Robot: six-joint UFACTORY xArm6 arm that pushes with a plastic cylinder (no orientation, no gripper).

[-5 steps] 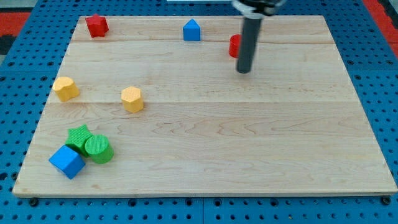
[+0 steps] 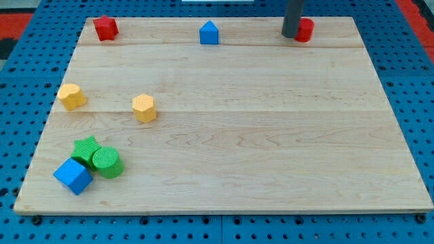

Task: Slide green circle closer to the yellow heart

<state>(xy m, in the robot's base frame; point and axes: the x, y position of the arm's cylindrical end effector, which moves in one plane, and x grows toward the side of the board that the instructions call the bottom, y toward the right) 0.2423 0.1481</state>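
Note:
The green circle (image 2: pixel 108 163) lies at the board's lower left, touching a green star (image 2: pixel 86 149) on its left and close to a blue cube (image 2: pixel 72 176). The yellow heart (image 2: pixel 71 96) sits above them near the left edge. My tip (image 2: pixel 290 35) is at the view's top right, far from both, just left of a red round block (image 2: pixel 304 30) that it partly hides.
A yellow hexagon (image 2: pixel 144 108) lies right of the heart. A red block (image 2: pixel 106 28) sits at the top left and a blue house-shaped block (image 2: pixel 209 32) at the top middle. The wooden board (image 2: pixel 271 149) rests on a blue pegboard.
My tip has moved up and to the right, toward the top edge. The red round block now lies further up and right. The other blocks have not moved.

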